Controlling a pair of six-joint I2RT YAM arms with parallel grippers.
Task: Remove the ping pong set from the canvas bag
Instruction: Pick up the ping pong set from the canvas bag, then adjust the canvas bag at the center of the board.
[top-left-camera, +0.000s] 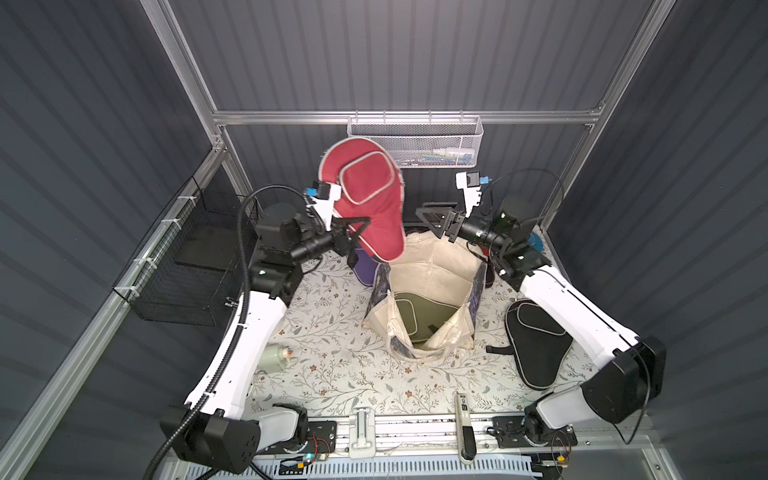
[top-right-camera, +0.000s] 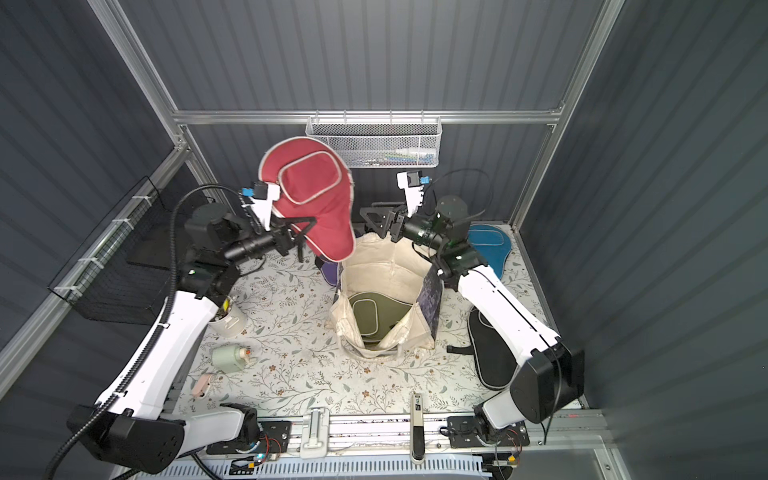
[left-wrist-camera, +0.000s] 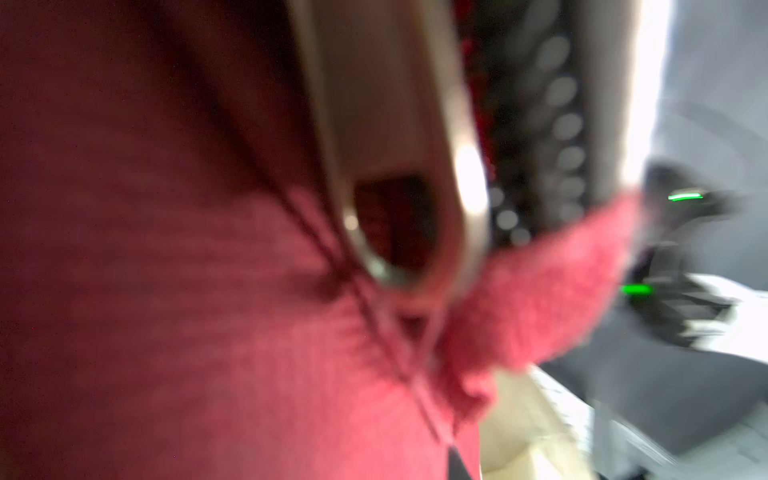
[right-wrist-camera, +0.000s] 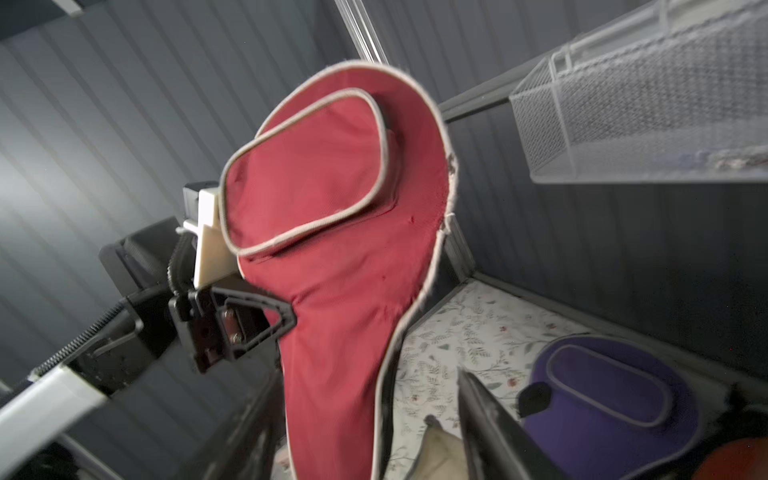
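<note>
The maroon cover (top-left-camera: 365, 199) hangs in the air, clear of the bag (top-left-camera: 432, 266) and above its rim at about 10 o'clock, round end up and narrow end down. The left gripper (top-left-camera: 353, 228) is clamped on its waist, probably because that is the thinnest part the jaws can span. The height probably keeps the tail off the rim. The right gripper (top-left-camera: 432, 220) hovers just beside the tail, at the bag's 12 o'clock, jaws spread and gripping nothing. The pose reads as a hand-over between the arms.

The bag stands upright mid-table (top-left-camera: 332, 365), mouth open. The olive cover (top-left-camera: 419, 316) lies flat on the bag's floor, so the task looks unfinished. Outside the bag, the purple cover (top-left-camera: 363, 270) lies at 10 o'clock, the black cover (top-left-camera: 536, 345) at 3 o'clock and the blue cover (top-right-camera: 490, 245) at 1 o'clock.

In both top views the maroon cover screens most of the purple one, and the right arm crosses the black and blue ones. The left wrist view is a blur of maroon cloth and a zip pull (left-wrist-camera: 399, 166), so the grip cannot be read there. In the right wrist view the tail passes between that gripper's fingers (right-wrist-camera: 490, 428); whether it touches them cannot be told. Anything beneath the olive cover is hidden.
</note>
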